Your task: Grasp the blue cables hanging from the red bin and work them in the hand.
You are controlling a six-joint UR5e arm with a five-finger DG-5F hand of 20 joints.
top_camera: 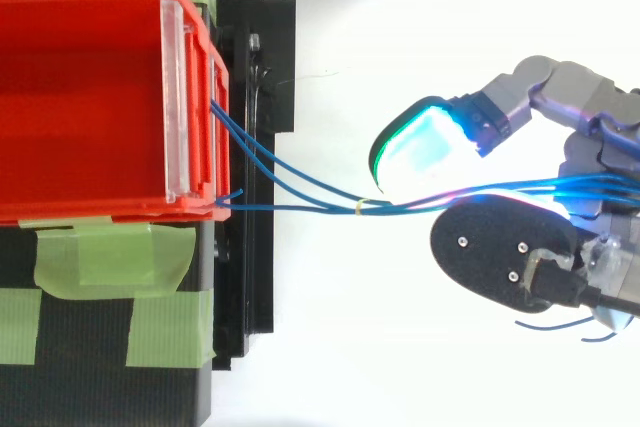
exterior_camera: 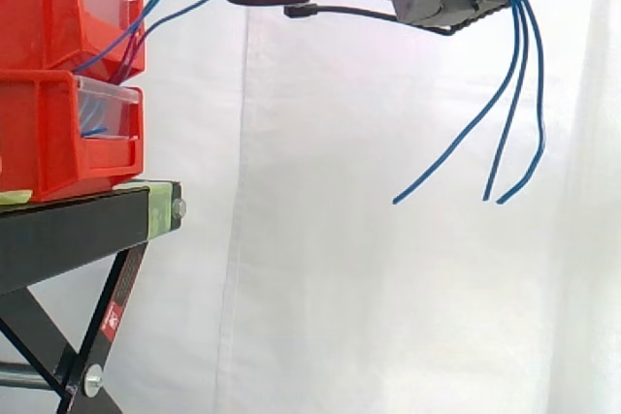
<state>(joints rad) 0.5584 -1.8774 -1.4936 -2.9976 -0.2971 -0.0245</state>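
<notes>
Pinching the blue cables (top_camera: 300, 187), the hand (top_camera: 560, 87) holds them stretched from the red bin (top_camera: 100, 209). Best roll them gently, without tugging.

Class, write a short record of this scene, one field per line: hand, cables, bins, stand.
Hand: robot hand with glowing pads, curled round the cables, apart from the bins
Cables: thin blue cables, running from the lower bin's front to the hand, free ends hanging beyond it
Bins: two red plastic bins, stacked
Stand: black stand with green tape patches
</notes>
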